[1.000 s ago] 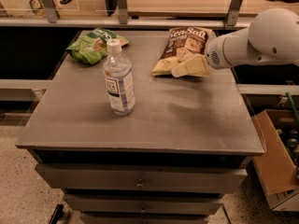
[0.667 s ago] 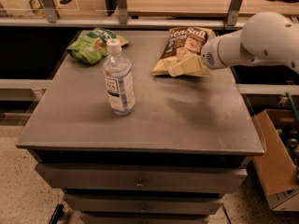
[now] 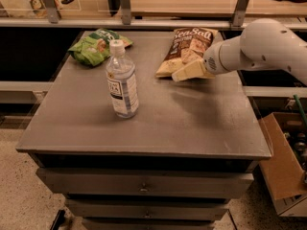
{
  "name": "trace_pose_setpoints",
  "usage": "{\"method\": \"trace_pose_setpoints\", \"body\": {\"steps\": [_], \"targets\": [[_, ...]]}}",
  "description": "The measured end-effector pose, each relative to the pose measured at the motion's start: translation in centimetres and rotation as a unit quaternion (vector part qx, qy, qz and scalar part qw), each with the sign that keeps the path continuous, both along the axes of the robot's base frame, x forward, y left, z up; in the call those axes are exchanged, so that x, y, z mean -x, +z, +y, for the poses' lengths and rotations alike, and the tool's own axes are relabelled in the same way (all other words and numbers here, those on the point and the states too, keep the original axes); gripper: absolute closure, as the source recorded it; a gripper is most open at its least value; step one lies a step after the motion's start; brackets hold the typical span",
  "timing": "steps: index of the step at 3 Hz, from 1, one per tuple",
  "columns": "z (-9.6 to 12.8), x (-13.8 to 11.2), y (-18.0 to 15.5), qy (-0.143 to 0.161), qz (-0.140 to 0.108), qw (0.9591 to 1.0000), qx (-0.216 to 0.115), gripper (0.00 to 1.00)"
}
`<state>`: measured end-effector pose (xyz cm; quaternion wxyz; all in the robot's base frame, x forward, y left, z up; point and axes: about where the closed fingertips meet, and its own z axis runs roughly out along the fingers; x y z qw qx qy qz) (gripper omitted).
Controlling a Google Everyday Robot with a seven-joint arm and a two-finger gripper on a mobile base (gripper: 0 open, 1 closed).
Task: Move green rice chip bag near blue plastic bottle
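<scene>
The green rice chip bag lies at the far left corner of the grey table. The blue plastic bottle stands upright left of the table's middle, in front of the green bag and a short way from it. My gripper is on the end of the white arm that reaches in from the right. It hovers over the lower edge of the brown "Sea Salt" chip bag, well to the right of the bottle and the green bag. It holds nothing that I can see.
The Sea Salt bag lies at the far centre-right of the table. A rail with metal posts runs behind the table. An open cardboard box stands on the floor at the right. Drawers are below the tabletop.
The arm and gripper have shifted a little to the left, toward the table's middle. The bags and the bottle have not moved.
</scene>
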<state>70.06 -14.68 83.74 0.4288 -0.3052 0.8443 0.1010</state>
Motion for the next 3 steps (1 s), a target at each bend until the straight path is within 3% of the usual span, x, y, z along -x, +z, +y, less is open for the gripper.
{"method": "trace_pose_setpoints", "body": {"steps": [1, 2, 3], "targets": [[-0.3, -0.6, -0.9, 0.003, 0.006, 1.0, 0.0, 0.0], [-0.1, -1.4, -1.5, 0.014, 0.008, 0.9999, -0.001, 0.16], [0.5, -1.9, -1.5, 0.028, 0.005, 0.9996, -0.002, 0.38]]}}
